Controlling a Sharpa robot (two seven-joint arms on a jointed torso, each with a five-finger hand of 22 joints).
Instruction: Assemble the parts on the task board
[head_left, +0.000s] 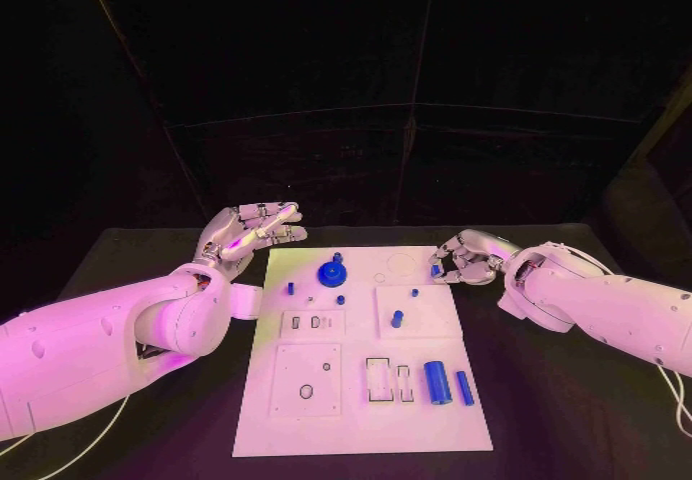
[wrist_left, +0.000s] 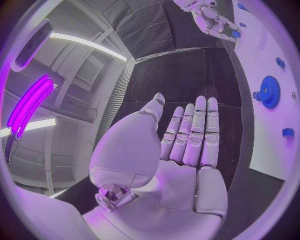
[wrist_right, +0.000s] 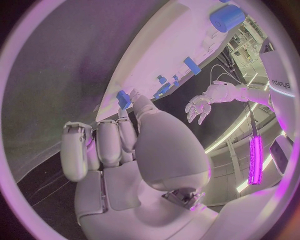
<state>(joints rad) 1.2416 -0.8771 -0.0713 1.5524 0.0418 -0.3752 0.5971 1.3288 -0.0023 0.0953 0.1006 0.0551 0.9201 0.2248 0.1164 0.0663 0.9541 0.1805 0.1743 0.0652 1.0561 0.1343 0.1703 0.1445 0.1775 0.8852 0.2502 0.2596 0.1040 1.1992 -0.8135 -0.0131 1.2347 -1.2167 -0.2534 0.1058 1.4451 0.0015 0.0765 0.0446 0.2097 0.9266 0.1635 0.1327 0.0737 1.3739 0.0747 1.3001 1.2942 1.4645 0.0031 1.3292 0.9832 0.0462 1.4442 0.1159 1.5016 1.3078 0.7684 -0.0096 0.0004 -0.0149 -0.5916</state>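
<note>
The white task board (head_left: 361, 425) lies in the middle of the black table. A blue gear (head_left: 332, 272) sits near its far end, with small blue pegs (head_left: 397, 318) around it. A blue cylinder (head_left: 437, 382) and a blue rod (head_left: 464, 387) lie at the near right. My right hand (head_left: 464, 258) is at the board's far right edge, fingers curled, and pinches a small blue part (head_left: 436, 270) between thumb and finger; the right wrist view shows this part (wrist_right: 124, 99) at the thumb tip. My left hand (head_left: 257, 232) hovers off the far left corner, fingers straight and holding nothing.
In the left wrist view the left hand (wrist_left: 181, 145) has its palm flat, with the gear (wrist_left: 270, 91) and the right hand (wrist_left: 209, 20) beyond it. Rectangular recesses (head_left: 382, 380) and raised plates (head_left: 307, 380) mark the board's near half. Black table surrounds the board.
</note>
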